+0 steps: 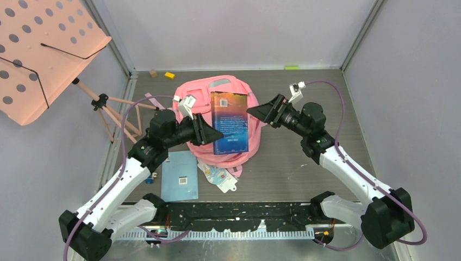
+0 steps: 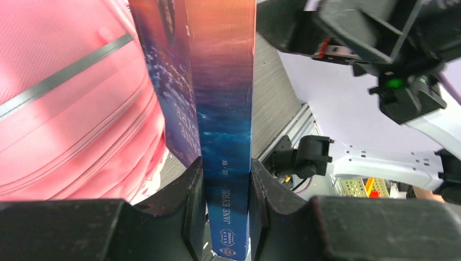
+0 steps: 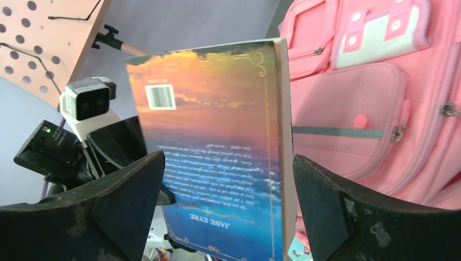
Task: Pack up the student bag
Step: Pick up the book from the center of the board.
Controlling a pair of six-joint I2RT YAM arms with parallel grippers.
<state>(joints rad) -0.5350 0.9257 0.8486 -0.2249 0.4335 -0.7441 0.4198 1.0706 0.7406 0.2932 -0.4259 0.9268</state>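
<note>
While the left hand (image 2: 225, 179) is clamping the Jane Eyre book (image 2: 220, 98) by its spine, the right hand (image 3: 228, 163) is gaping wide around it, and the student bag (image 1: 200, 91) is lying just beneath both hands

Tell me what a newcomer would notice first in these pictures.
A blue-and-orange book, Jane Eyre, is held by the left gripper over the big pink student bag in the middle. The right gripper stands open at its other edge. A salmon perforated music stand fills the upper left.
</note>
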